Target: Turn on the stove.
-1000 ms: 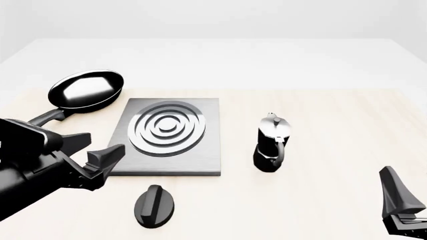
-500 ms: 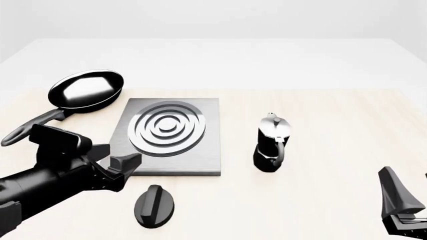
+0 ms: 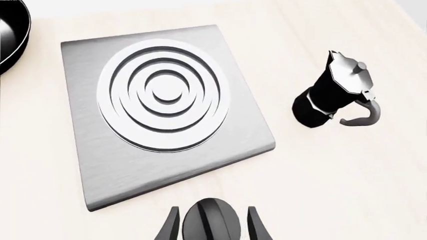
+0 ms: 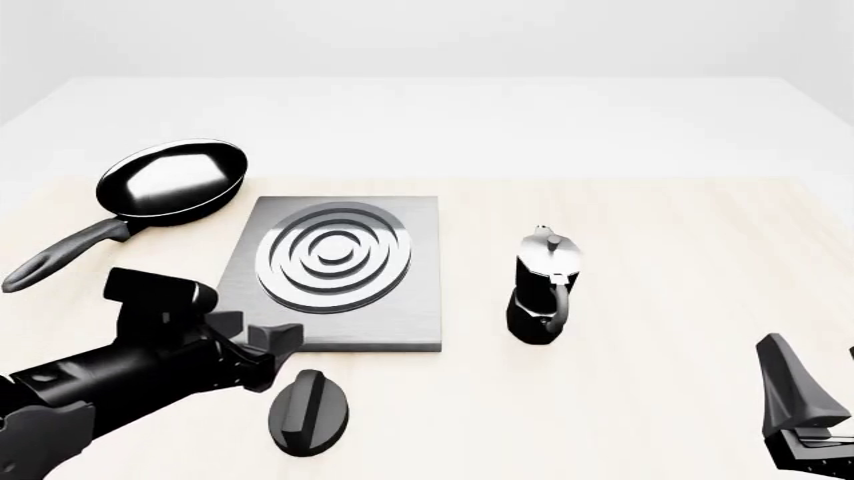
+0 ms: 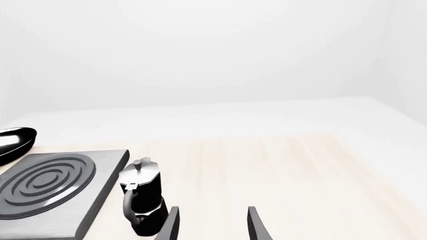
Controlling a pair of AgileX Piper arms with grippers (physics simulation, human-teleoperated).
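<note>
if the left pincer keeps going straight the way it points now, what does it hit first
Most likely the black knob, which sits between the open fingers of the left pincer in its wrist view. Past it lies the stove slab. Depth is uncertain.

Brushed-grey stove (image 4: 395, 312) with silver rings; black ridged knob (image 4: 308, 412).

Left tool (image 4: 263, 345) spread, just above-left of knob (image 4: 310, 412), at stove (image 4: 340, 275) near edge.

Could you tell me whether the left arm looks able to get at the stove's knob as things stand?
Probably yes: the left gripper is open and close beside the knob, which shows between its fingers in the wrist view, with nothing in between.
</note>
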